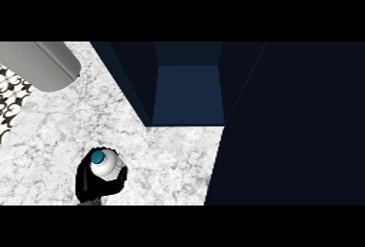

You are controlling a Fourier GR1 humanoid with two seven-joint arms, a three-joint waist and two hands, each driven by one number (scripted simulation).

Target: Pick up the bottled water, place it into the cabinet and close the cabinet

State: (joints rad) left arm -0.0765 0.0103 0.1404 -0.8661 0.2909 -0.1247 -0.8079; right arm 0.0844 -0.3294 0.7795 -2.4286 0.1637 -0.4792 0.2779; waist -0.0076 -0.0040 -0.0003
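I am standing in a kitchen, looking down at a white marbled stone table (85, 120). A dark blue cabinet (187, 91) stands open on it, its door (292, 125) swung out to the right. Left of the cabinet, patterned black-and-white tiles (10, 101) line the table's edge.

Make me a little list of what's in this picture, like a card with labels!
bottle: white bottled water with a blue cap, upright
holder: left hand, fingers curled round the bottle
right hand: not in view
cabinet: dark blue cabinet, open, nothing visible inside
door: cabinet door swung open at the right
surface: marbled counter
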